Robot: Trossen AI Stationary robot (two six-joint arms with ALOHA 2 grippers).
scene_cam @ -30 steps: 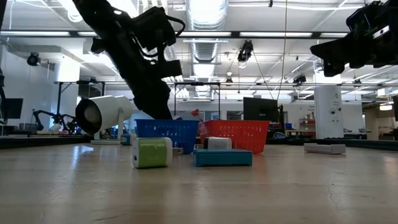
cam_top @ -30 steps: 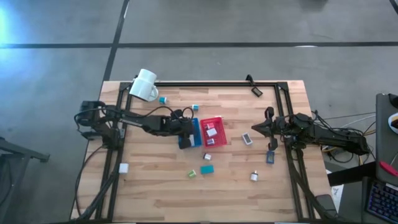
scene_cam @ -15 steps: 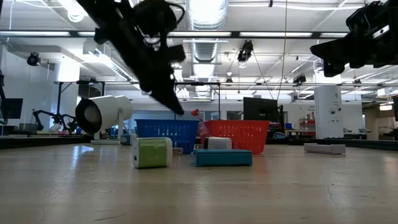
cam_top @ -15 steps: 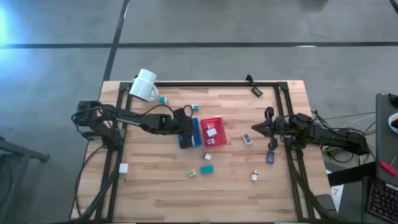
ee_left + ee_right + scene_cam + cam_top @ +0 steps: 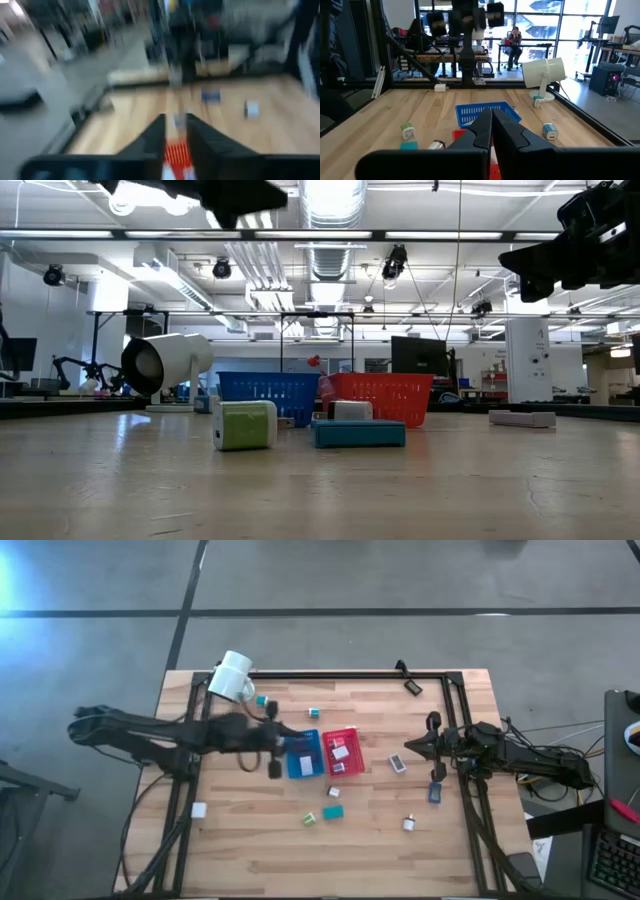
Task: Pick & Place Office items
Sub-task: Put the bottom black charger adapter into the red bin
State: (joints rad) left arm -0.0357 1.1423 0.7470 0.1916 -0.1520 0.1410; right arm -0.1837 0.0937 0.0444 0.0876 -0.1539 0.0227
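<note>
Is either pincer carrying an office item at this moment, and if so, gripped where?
Nothing visibly held. The right pincer is shut on nothing, waiting at the table's right side. The left pincer, beside the blue tray, shows no item between its fingers.

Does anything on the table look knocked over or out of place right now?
Out of place, yes; knocked over, no. The white lamp stands upright at the table's far left corner, its open mouth facing sideways. Small office items lie scattered loose around the blue tray and the red tray.
</note>
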